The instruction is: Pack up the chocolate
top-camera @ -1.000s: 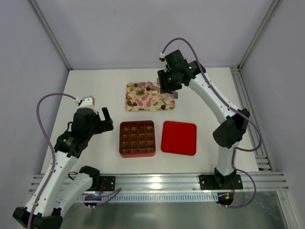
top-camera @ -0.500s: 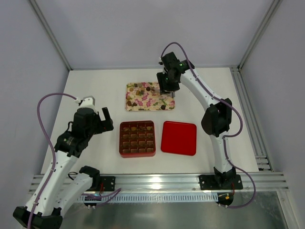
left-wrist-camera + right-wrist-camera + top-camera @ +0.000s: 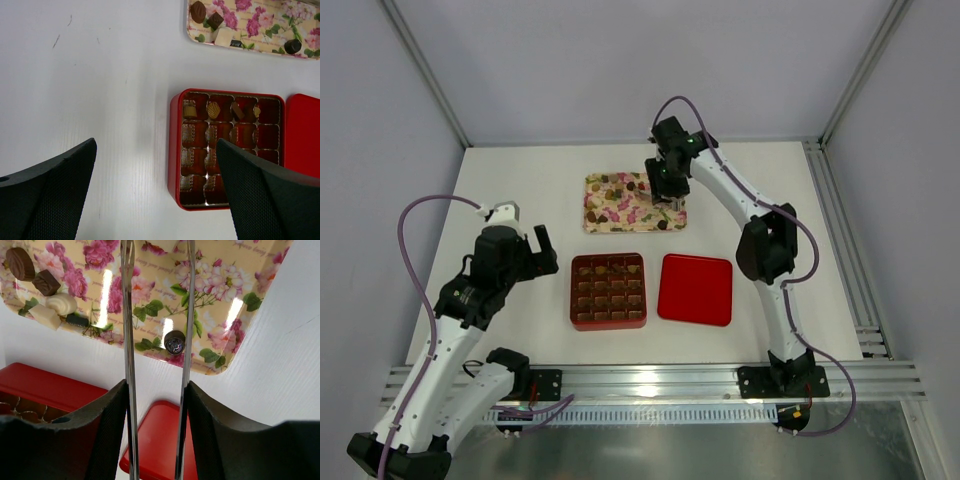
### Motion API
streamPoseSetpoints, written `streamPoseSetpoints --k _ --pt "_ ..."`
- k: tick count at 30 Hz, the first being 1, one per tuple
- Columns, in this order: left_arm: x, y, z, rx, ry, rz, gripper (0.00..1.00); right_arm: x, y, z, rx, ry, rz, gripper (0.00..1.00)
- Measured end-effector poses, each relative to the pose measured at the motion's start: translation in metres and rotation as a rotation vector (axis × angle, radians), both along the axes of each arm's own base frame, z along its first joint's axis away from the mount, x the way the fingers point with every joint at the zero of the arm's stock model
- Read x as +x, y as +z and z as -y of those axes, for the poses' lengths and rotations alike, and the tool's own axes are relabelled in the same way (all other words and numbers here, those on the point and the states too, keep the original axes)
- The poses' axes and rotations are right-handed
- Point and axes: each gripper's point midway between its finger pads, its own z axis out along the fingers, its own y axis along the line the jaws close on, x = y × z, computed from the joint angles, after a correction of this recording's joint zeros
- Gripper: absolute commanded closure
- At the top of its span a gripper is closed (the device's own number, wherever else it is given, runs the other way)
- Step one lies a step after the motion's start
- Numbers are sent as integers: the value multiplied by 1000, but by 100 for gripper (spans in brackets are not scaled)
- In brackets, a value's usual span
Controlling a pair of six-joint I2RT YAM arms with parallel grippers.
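Observation:
Several chocolates lie on the floral tray [image 3: 620,212]: a cluster of dark, brown and whitish pieces at its far left [image 3: 46,282] and one round dark piece [image 3: 174,343] near its near right corner. My right gripper [image 3: 665,185] [image 3: 156,390] is shut on metal tongs [image 3: 128,315]. The two tong arms reach over the tray, and the round dark piece lies between them. The open red box [image 3: 572,292] holds a few chocolates [image 3: 213,110] in its top row. My left gripper [image 3: 542,250] [image 3: 156,150] is open and empty, above the table left of the box.
The red lid [image 3: 696,289] lies flat just right of the box, below the tray's right end. Grey walls close in the white table on three sides. A metal rail runs along the near edge.
My right arm has come down over the tray's right part, bringing the tongs over the round dark piece. The left arm has not moved.

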Motion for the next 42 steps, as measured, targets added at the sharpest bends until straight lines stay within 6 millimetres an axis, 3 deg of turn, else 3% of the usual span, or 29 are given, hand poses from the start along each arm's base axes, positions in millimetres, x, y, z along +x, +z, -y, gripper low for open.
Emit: streamPoseSetpoints --k 6,14,22,42 --pt "0 0 0 0 0 0 0 -1 -18 -4 -29 -3 -25 53" --pt "0 0 0 0 0 0 0 -2 -18 -5 -52 -6 -12 62" --pt "0 0 0 0 -1 0 0 -14 -23 1 -64 -3 -32 62" --pt "0 0 0 0 0 1 0 -38 28 9 2 12 36 62"
